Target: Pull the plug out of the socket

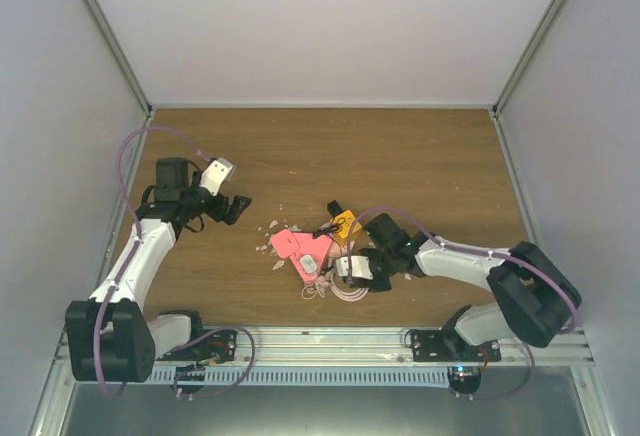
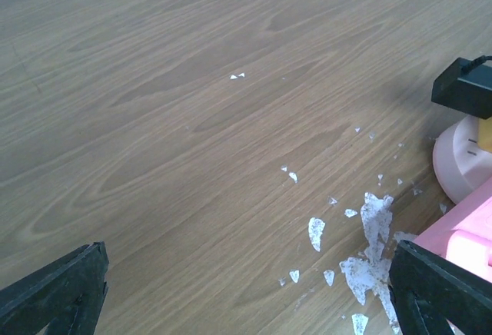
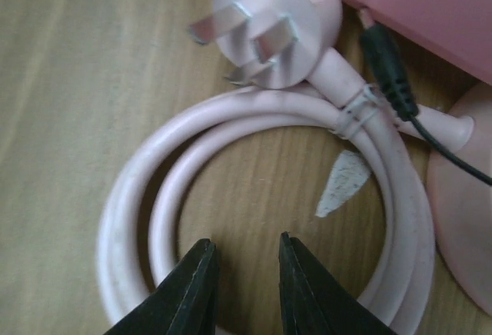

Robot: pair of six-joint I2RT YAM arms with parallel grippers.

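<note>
Right then, the pink socket (image 1: 292, 244) lay near the middle of the table (image 1: 400, 156), a little toward the near edge, with the black plug (image 1: 337, 211) at its far right end. In the left wrist view that black plug (image 2: 465, 89) sat on top of a round pink part, beside the socket's (image 2: 469, 235) square body; whether it was fully seated could not be told.

Over on the left, the left gripper (image 1: 235, 208) hung above bare wood, apart from the socket, jaws spread wide and holding nothing. Its fingers (image 2: 54, 289) framed a run of open grain that reached to the far edge, broken only by white flakes (image 2: 375, 220) scattered just left of the socket.

Down on the right, the right gripper (image 1: 350, 268) hovered at the socket's near right side, over the coiled pink cable (image 1: 345, 291). Its tips (image 3: 204, 289) were clenched to a slim slit with nothing gripped between them, pointing at the inside of the coil (image 3: 254, 112). Just beyond, a pink plug (image 3: 269, 28) lay loose with its pins showing, tight against the socket's (image 3: 430, 4) edge, and a thin black lead (image 3: 388, 66) ran beside it.

White walls (image 1: 60, 76) closed the table on left, right and far sides.
</note>
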